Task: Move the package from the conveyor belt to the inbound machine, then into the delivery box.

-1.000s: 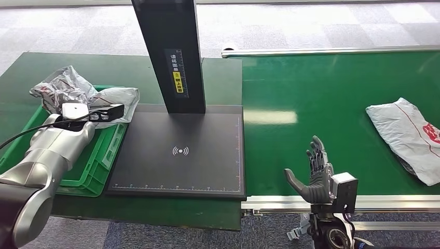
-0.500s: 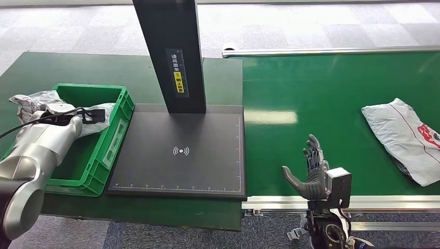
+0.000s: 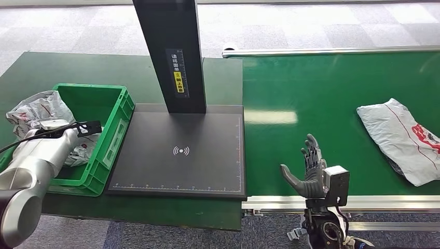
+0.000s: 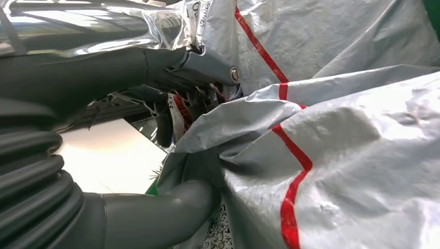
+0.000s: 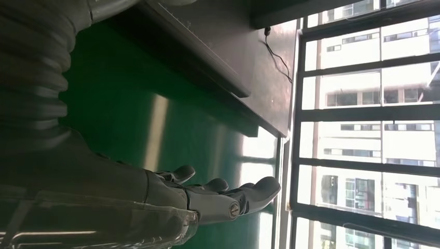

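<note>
A crumpled grey package (image 3: 35,110) with red stripes hangs over the left side of the green delivery box (image 3: 111,122), part of it down inside the box. My left hand (image 3: 78,139) grips it. In the left wrist view the fingers (image 4: 179,96) and thumb (image 4: 155,220) pinch a fold of the grey package (image 4: 342,155). My right hand (image 3: 310,172) is held upright and open above the front edge of the green conveyor belt (image 3: 321,98), fingers spread and holding nothing. The right wrist view also shows this hand (image 5: 212,199) with straight fingers.
A second grey package (image 3: 400,137) lies on the belt at the far right. The black scan plate (image 3: 181,171) of the inbound machine lies between box and belt, with its dark column (image 3: 168,52) at the back. A metal rail (image 3: 373,202) edges the belt's front.
My left arm has carried the package leftward and down, from above the box's right rim to its left side. The package on the belt has drifted slightly left. My right hand has shifted a little left.
</note>
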Tool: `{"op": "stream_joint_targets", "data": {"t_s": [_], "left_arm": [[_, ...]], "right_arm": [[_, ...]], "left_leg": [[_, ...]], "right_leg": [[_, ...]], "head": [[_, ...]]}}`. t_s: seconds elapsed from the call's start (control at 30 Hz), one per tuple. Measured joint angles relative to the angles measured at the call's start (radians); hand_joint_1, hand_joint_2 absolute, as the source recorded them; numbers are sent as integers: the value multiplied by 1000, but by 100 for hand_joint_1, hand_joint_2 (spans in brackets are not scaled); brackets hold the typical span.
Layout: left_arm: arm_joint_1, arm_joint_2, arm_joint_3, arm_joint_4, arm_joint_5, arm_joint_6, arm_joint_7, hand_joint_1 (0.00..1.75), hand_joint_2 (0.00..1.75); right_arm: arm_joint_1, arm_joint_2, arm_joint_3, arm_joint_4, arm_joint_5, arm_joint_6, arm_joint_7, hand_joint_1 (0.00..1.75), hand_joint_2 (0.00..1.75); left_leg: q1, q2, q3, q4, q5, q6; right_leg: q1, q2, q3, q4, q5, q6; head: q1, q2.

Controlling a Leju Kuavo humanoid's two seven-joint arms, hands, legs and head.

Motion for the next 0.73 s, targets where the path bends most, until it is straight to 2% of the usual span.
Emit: {"op": "stream_joint_targets", "data": {"t_s": [0.2,0.33,0.43,0.5,0.57,0.7,0.73], "left_arm": [[0,0,10,2,0,0,0,93,175],[0,0,10,2,0,2,-2,0,175],[3,0,10,2,-4,38,-17,0,175],[5,-2,10,2,-17,86,-26,0,87],[7,-4,10,-1,-30,171,-34,0,0],[15,-6,24,-25,-8,533,-113,0,0],[16,-6,28,-29,-2,580,-128,0,0]], "right_arm": [[0,0,5,2,0,0,0,0,175],[0,0,6,3,0,-1,0,0,175],[1,0,6,3,-2,-3,0,0,175],[3,-1,6,2,-4,-6,3,0,175],[8,-1,6,-1,-6,-10,8,0,175],[40,-1,6,-30,-8,-13,19,0,175],[44,-1,6,-35,-8,-13,20,0,175]], "left_leg": [[0,0,0,0,0,0],[0,0,0,0,0,0],[0,0,0,0,0,0],[0,0,0,0,0,0],[0,0,0,0,0,0],[0,0,0,0,0,0],[0,0,0,0,0,0]], "right_leg": [[0,0,0,0,0,0],[0,0,0,0,0,0],[0,0,0,0,0,0],[0,0,0,0,0,0],[0,0,0,0,0,0],[0,0,0,0,0,0],[0,0,0,0,0,0]], "head": [[0,0],[0,0],[0,0],[0,0],[0,0],[0,0],[0,0]]}}
